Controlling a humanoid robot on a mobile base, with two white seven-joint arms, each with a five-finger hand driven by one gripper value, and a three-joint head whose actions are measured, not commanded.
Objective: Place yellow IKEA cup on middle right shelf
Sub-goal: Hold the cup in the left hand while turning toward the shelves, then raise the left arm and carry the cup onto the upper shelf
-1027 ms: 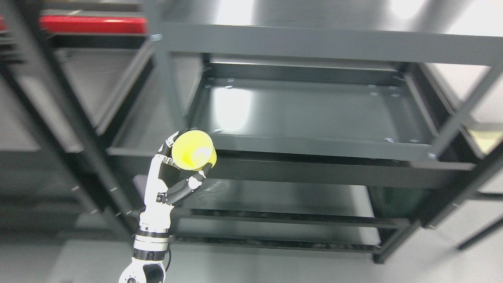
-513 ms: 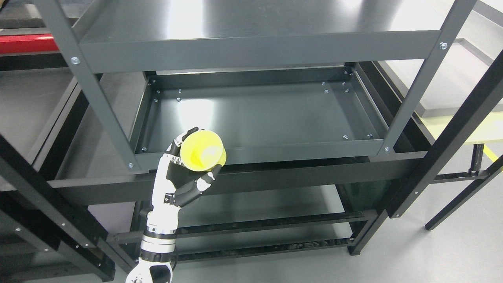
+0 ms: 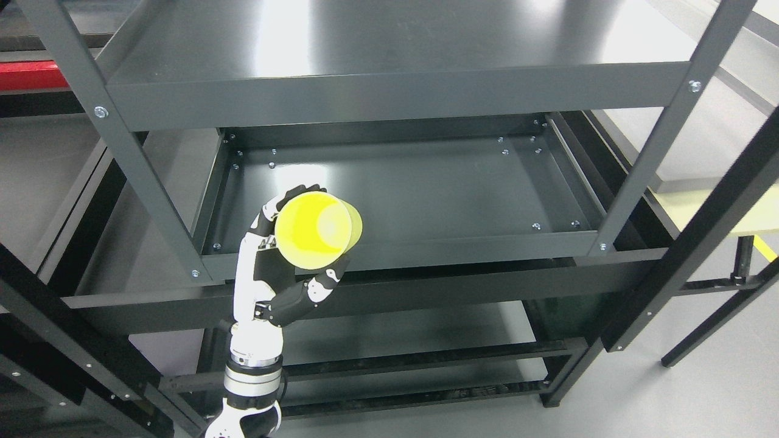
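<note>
A yellow cup is held in my left hand, tilted so its open mouth faces the camera. The hand's fingers are curled around the cup's body, and the arm rises from the bottom edge left of the middle. The cup hangs just above the front lip of the dark grey middle shelf, near its front left corner. The shelf's tray holds nothing. My right arm is out of view.
The grey rack has a top shelf overhanging the middle one, and slanted uprights at the left and right. Lower shelves sit below. Black frame beams cross at the right, and another rack stands at the left.
The camera view has shifted and sharpened. My left hand has lifted the cup a little higher, to above the middle shelf's front lip, and the cup looks larger.
</note>
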